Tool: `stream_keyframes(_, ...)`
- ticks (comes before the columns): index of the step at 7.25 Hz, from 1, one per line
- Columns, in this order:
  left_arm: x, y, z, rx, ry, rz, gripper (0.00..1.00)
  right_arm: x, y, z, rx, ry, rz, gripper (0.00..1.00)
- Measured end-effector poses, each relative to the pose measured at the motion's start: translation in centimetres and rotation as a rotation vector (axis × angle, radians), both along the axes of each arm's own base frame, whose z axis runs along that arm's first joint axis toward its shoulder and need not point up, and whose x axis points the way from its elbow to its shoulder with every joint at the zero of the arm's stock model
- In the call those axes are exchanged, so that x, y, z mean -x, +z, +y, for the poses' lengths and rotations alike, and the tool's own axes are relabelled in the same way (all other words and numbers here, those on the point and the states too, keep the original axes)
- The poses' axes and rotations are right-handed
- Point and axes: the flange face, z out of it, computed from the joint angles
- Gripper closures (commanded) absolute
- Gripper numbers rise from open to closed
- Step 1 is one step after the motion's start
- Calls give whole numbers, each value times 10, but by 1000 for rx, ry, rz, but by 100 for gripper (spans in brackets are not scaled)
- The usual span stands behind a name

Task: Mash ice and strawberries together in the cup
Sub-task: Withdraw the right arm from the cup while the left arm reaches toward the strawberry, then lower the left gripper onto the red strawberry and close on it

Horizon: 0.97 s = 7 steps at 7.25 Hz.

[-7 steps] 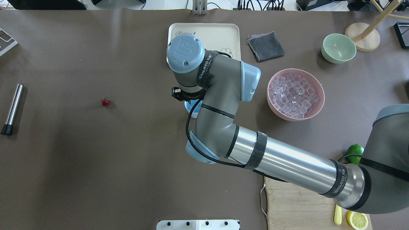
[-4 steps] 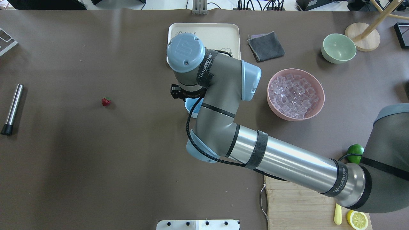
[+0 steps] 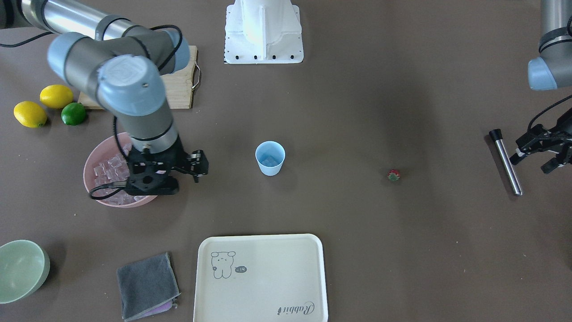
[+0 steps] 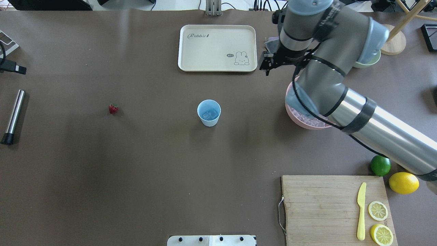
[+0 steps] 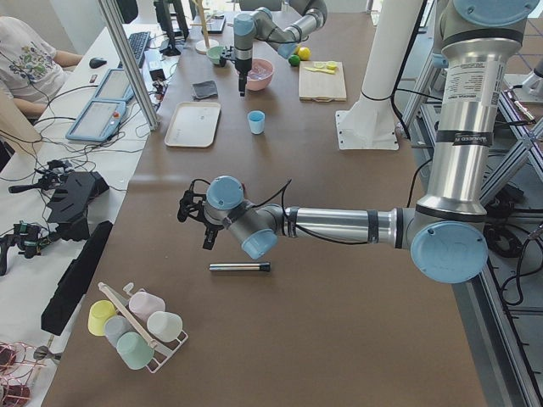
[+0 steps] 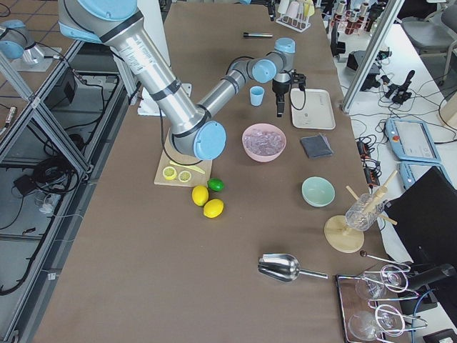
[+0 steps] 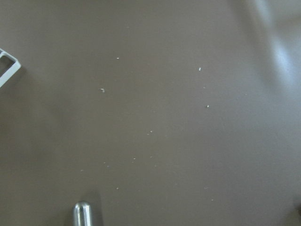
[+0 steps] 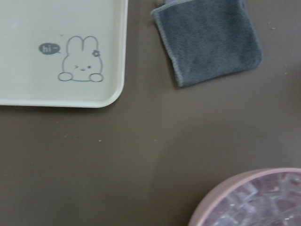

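Observation:
The light-blue cup (image 4: 209,113) (image 3: 270,158) stands upright mid-table with a few ice cubes (image 4: 209,115) in its bottom. More ice (image 3: 105,172) fills the pink bowl (image 4: 292,116), partly hidden under my right arm. The strawberry (image 4: 113,108) (image 3: 393,175) lies alone on the table, left of the cup in the overhead view. My right gripper (image 3: 201,166) (image 4: 267,65) hangs open and empty beside the bowl's rim, between bowl and tray. My left gripper (image 3: 543,154) is open and empty above the table next to the metal muddler (image 4: 13,116) (image 3: 505,161).
A cream tray (image 4: 205,48) and a grey cloth (image 3: 147,286) lie on the far side. A green bowl (image 3: 22,270) stands past the pink bowl. Near the robot are a cutting board (image 4: 324,205) with knife and lemon slices, a lime (image 4: 380,165) and a lemon (image 4: 403,182).
My right arm has swung away from over the cup toward the pink bowl, leaving the cup uncovered. The cup, strawberry and muddler have not moved.

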Motion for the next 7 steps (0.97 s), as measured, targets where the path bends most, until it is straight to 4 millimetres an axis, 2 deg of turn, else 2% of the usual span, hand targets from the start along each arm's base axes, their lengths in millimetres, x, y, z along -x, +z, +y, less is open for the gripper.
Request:
stream_keyframes(1,-27,-20,-6,-24,29,9,3,-62,33,-10,-14,-14,-3,2)
stream_keyframes(2,-68,-45,-13,-38,42,16,3,-122,68,-11,-39,-35,0,2)
stream_keyframes(4,-161,-91,-13,-46,47,4,3,-232,149,9,-95,-118,17,2)
stream_keyframes(5,-190,-112,-14,-32,43,-9,3,-278,190,24,-121,-162,36,2)
stream_keyframes(6,-208,-124,-13,-35,34,-29,4,-315,222,39,-143,-201,52,2)
stream_keyframes(7,-228,-127,-6,-47,35,-49,5,-339,244,52,-160,-229,62,2)
